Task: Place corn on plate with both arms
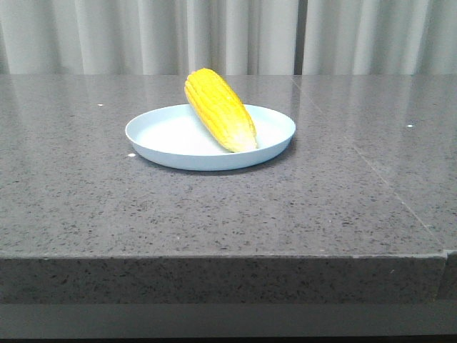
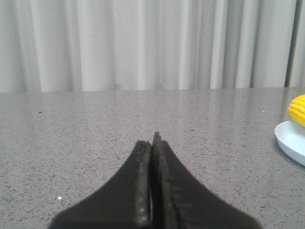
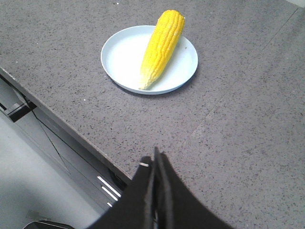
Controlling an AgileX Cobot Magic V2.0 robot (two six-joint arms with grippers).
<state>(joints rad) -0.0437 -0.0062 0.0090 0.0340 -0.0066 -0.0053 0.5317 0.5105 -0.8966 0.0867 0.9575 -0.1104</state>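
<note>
The yellow corn (image 1: 219,109) lies across the pale blue plate (image 1: 157,136) in the middle of the grey table, its butt end over the far rim and its paler tip inside the near right rim. The right wrist view shows the corn (image 3: 162,47) and the plate (image 3: 121,57) from above. The left wrist view shows only an edge of the plate (image 2: 290,143) and the end of the corn (image 2: 298,109). My left gripper (image 2: 152,140) is shut and empty, high over the table, well apart from the plate. My right gripper (image 3: 155,160) is shut and empty above the table's front edge. Neither gripper shows in the front view.
The grey speckled table (image 1: 86,186) has its front edge (image 1: 214,257) near the camera. A seam (image 1: 371,171) runs across the tabletop to the right of the plate. White curtains (image 1: 143,36) hang behind. Below the table edge the right wrist view shows the floor and a frame (image 3: 28,109).
</note>
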